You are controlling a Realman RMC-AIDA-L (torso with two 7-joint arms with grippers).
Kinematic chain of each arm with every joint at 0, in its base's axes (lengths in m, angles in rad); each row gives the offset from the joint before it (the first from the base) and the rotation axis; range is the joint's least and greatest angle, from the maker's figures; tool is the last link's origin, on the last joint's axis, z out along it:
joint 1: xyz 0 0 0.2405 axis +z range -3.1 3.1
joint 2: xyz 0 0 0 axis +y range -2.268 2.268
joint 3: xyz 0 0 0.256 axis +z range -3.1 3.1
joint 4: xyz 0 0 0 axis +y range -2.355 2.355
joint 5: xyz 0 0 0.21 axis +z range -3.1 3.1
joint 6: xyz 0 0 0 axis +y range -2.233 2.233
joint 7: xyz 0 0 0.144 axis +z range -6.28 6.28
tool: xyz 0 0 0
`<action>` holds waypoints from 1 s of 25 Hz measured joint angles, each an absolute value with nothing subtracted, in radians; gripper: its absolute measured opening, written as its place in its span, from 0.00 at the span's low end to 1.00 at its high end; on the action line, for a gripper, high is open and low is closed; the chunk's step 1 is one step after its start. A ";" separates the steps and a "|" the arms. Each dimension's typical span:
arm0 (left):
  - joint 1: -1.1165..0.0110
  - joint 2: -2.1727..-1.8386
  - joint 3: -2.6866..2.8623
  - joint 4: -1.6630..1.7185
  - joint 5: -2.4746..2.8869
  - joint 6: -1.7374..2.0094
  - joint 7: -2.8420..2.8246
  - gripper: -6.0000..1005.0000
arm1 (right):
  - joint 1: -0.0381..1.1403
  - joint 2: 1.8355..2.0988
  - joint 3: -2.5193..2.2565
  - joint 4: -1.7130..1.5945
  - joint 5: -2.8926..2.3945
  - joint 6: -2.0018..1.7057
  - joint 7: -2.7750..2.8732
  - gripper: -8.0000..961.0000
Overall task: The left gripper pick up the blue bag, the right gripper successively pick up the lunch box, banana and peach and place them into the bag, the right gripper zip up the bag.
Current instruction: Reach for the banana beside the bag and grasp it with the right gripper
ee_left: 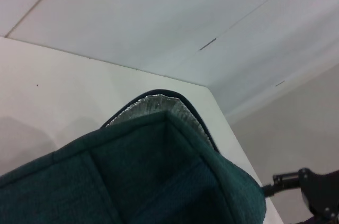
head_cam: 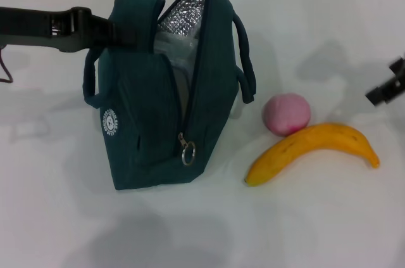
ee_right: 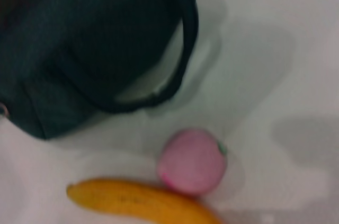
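White table (head_cam: 329, 217); peach (ee_right: 192, 161) stem visible wrist-side.

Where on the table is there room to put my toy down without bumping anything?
The white table is bare in front of the blue bag and the banana, and far back behind the peach. It is crowded where peach and banana touch, close beside the bag. The left pincer holds the bag's top; the right pincer moves at the right edge.

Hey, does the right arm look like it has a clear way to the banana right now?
Probably yes. The banana lies in the open on the table, with only the peach touching its far side. The right gripper is just beyond it, nothing between them.
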State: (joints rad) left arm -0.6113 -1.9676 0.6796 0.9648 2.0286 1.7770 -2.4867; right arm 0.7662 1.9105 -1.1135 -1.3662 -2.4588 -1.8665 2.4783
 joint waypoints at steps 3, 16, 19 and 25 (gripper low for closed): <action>-0.613 -1.968 0.680 0.965 2.027 1.777 -2.487 0.04 | 0.774 1.932 -1.151 -1.354 -2.516 -1.882 2.465 0.91; -0.613 -1.974 0.680 0.965 2.024 1.781 -2.491 0.04 | 0.725 1.986 -1.258 -1.300 -2.544 -1.755 2.340 0.91; -0.612 -1.974 0.680 0.965 2.024 1.781 -2.491 0.04 | 0.714 2.001 -1.289 -1.266 -2.554 -1.693 2.326 0.91; -0.614 -1.974 0.680 0.965 2.023 1.781 -2.488 0.04 | 0.704 2.013 -1.348 -1.208 -2.570 -1.600 2.303 0.91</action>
